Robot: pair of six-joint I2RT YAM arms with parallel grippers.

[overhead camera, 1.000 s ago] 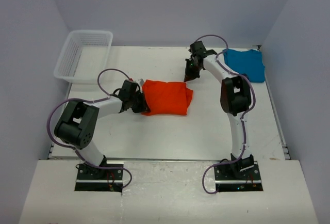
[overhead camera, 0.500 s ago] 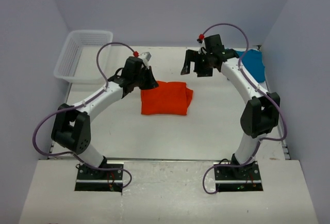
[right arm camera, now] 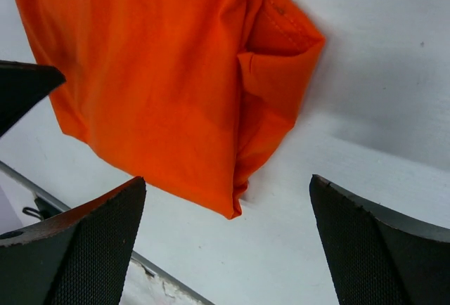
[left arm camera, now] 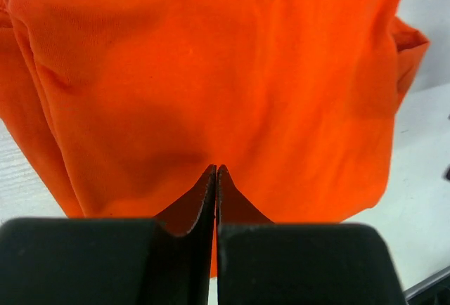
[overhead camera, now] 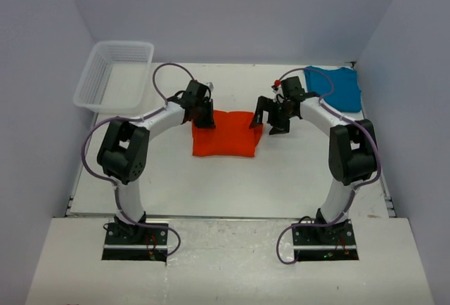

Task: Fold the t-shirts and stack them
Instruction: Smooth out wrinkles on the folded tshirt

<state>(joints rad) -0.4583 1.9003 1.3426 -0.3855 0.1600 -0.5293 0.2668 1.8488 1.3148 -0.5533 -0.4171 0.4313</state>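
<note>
1. The white table [overhead camera: 211,185] fills the overhead view. All clock directions below are read from its centre in that view.

2. The left arm [overhead camera: 151,119] reaches in from 9 o'clock. The right arm [overhead camera: 323,112] reaches in from 3 o'clock.

3. A white mesh basket [overhead camera: 83,87] sits at the table's 10 o'clock corner, well apart from both shirts.

4. The orange shirt [overhead camera: 225,135] lies folded into a rough rectangle at the centre of the table. On the right wrist view [right arm camera: 155,73] I see a loose fold of cloth sticking out along its right edge.

5. The blue shirt [overhead camera: 336,87] lies at the 2 o'clock corner, behind the right arm and apart from the orange one.

6. The left gripper [overhead camera: 204,117] is at the orange shirt's 10 o'clock corner. On the left wrist view [left arm camera: 216,171] I read its fingers as pressed together over the cloth, with no cloth visible between them.

7. The right gripper [overhead camera: 271,119] is at the orange shirt's 2 o'clock corner. On its wrist view [right arm camera: 225,182] the fingers are spread wide and hold nothing.
</note>
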